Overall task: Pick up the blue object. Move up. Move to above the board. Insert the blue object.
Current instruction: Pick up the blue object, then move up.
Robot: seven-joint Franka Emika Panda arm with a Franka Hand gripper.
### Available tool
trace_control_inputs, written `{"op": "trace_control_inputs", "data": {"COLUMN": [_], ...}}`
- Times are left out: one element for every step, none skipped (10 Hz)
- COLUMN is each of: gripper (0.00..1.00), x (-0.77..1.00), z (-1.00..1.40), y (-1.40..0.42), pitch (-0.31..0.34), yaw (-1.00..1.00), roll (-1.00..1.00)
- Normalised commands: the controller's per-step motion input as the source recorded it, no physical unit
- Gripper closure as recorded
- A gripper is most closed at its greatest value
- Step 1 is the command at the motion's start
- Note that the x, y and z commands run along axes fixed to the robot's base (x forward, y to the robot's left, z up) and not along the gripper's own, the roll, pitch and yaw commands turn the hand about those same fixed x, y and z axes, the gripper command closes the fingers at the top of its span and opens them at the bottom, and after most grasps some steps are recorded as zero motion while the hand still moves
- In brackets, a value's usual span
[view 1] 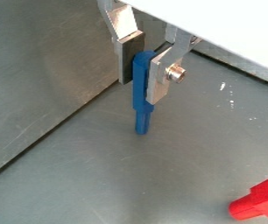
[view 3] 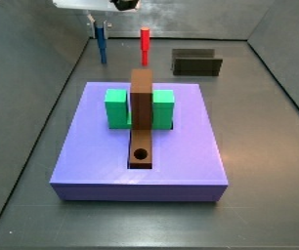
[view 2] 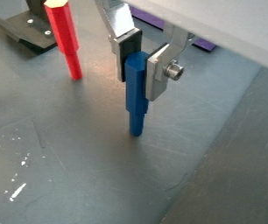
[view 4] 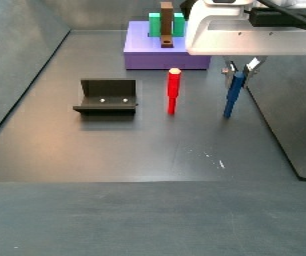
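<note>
Blue object [view 2: 137,94] – thin matte rod, upright btwn gripper [view 2: 141,59] fingers.

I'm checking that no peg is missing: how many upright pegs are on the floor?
2. The blue peg stands between the fingers of the gripper; the red peg stands free beside it, between it and the fixture. None seems hidden.
</note>
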Motion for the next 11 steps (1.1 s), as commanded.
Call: {"op": "trace_control_inputs", "data": {"gripper": [1.0,1.0,1.0,1.0,1.0,1.0,1.0,1.0,1.0,1.0,1.0], "x": [0.0,0.0,0.0,0.0,0.0,0.0,0.0,0.0,0.0,0.0,0.04], "z": [0.0,0.0,0.0,0.0,0.0,0.0,0.0,0.0,0.0,0.83,0.81], "y": [0.0,0.0,0.0,0.0,0.0,0.0,0.0,0.0,0.0,0.0,0.06], "pitch": [0.0,0.0,0.0,0.0,0.0,0.0,0.0,0.0,0.0,0.0,-0.009], "yaw": [0.0,0.0,0.0,0.0,0.0,0.0,0.0,0.0,0.0,0.0,-0.06], "roll": [0.0,0.0,0.0,0.0,0.0,0.0,0.0,0.0,0.0,0.0,0.01]}}
